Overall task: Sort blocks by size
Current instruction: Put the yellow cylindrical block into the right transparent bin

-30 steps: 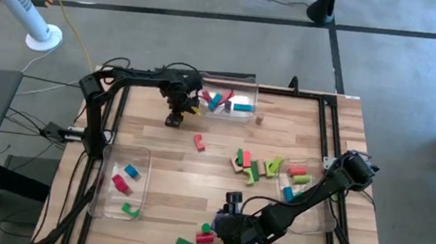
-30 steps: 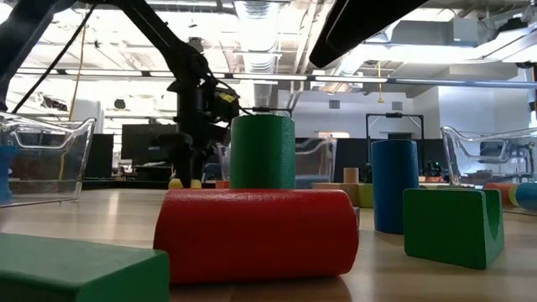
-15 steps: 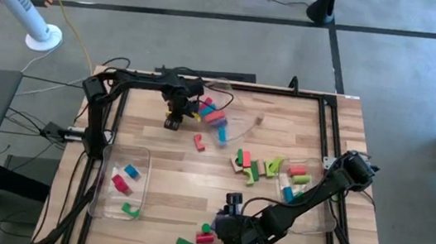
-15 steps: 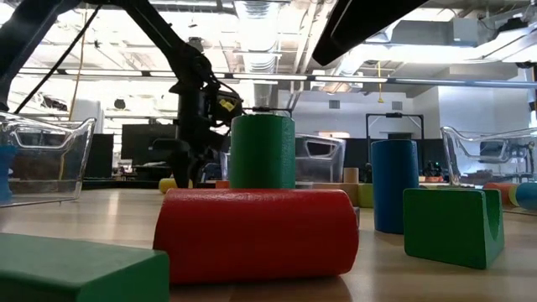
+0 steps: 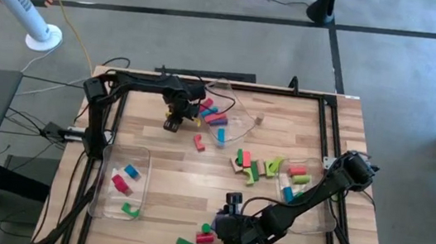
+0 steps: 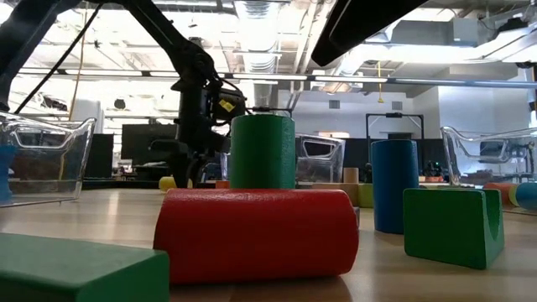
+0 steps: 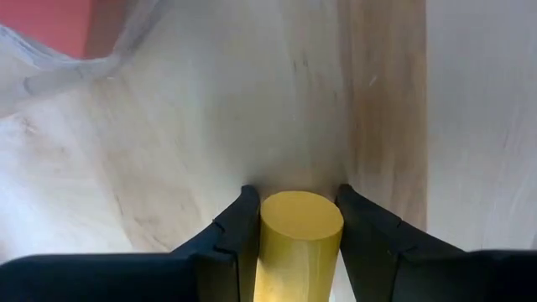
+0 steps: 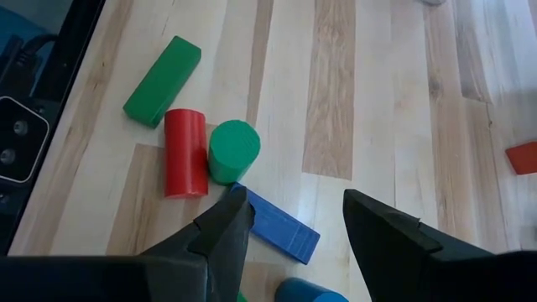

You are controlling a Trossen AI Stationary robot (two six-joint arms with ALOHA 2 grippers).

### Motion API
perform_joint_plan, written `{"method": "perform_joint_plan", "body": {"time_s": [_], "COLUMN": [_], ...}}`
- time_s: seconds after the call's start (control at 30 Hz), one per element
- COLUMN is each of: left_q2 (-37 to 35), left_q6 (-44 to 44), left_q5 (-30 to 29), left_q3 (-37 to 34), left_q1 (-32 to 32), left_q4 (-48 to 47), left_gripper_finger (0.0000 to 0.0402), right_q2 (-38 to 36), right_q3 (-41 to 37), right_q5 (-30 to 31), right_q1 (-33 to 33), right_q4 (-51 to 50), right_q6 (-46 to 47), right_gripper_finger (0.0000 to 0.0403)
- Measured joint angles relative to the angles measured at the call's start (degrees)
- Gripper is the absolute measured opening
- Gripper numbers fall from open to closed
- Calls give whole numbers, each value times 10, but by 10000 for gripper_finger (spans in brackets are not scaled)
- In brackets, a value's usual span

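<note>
Left wrist view: yellow cylinder (image 7: 299, 239) clamped between left gripper (image 7: 294, 220) fingers.

table (image 5: 170, 174): pale wood planks, smooth, satin
bins (image 5: 238, 124): clear plastic, glossy
blocks (image 8: 185, 152): painted, smooth, matt
yellow cylinder (image 7: 299, 239): smooth, matt paint
left claw (image 7: 295, 220): dark matt plastic

Left pincer (image 7: 299, 220) clamped at far edge; right pincer (image 8: 293, 228) spread wide.
</note>
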Motion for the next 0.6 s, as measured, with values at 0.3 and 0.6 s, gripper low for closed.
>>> {"method": "perform_joint_plan", "body": {"time_s": [0.3,0.6], "left_q2": [0,-91], "left_q6": [-41,-52], "left_q5": [4,25], "left_q3": [73,115], "left_q1": [-16,-65], "left_q4": [-117,-127], "left_gripper_finger": [122,122], "right_q2": [0,0], "right_q3": [0,0], "right_q5": [0,1], "right_q1": [0,0], "right_q4": [0,-4], "right_q6": [0,0], "right_gripper_finger": [221,221]}}
